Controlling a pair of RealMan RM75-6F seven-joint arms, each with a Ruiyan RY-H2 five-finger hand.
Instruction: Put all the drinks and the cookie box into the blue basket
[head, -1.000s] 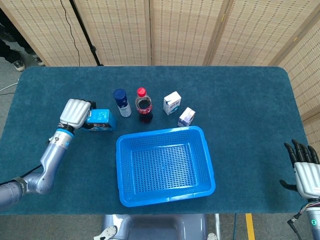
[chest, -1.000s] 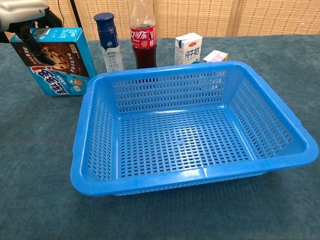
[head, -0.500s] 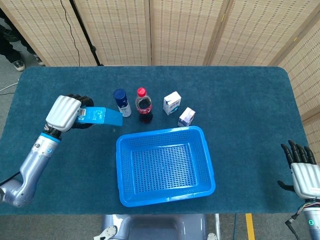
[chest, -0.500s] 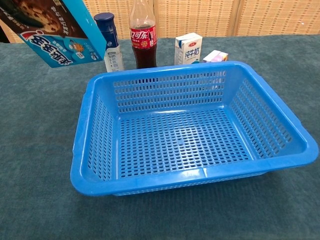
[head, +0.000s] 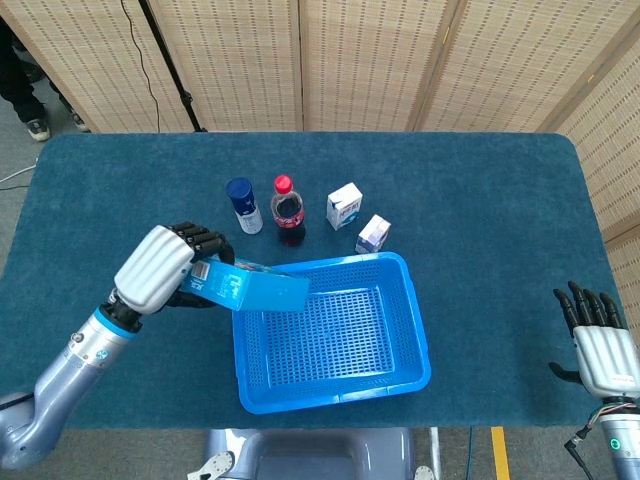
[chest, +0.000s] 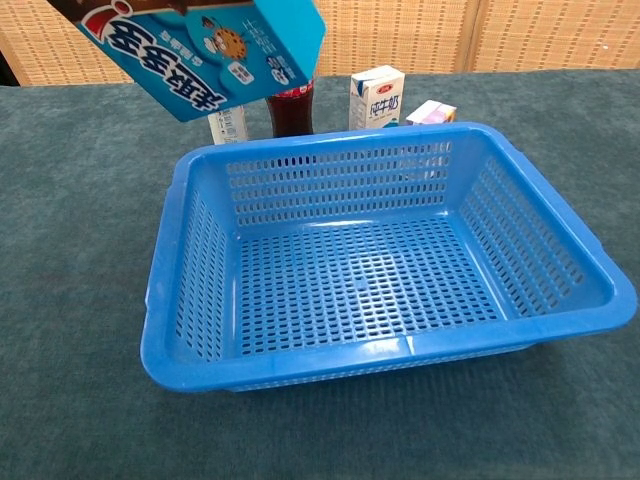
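My left hand (head: 160, 268) grips the blue cookie box (head: 252, 288) and holds it in the air, tilted, over the left rim of the blue basket (head: 415, 318). In the chest view the cookie box (chest: 215, 55) hangs above the basket (chest: 165, 290); the hand itself is out of that frame. Behind the basket stand a blue-capped bottle (head: 243, 205), a cola bottle (head: 288, 210), a white milk carton (head: 345, 206) and a small purple-white carton (head: 373, 233). My right hand (head: 598, 342) is at the lower right, fingers spread, holding nothing.
The teal table (head: 480, 200) runs back to woven screens (head: 350, 60). In the chest view the cookie box partly hides the cola bottle (chest: 290, 105) and the blue-capped bottle (chest: 228, 125); the milk carton (chest: 377, 95) stands clear.
My left hand has lifted the cookie box off the table and carried it right and toward me, from beside the bottles to above the basket's left rim. The right hand barely shifted.
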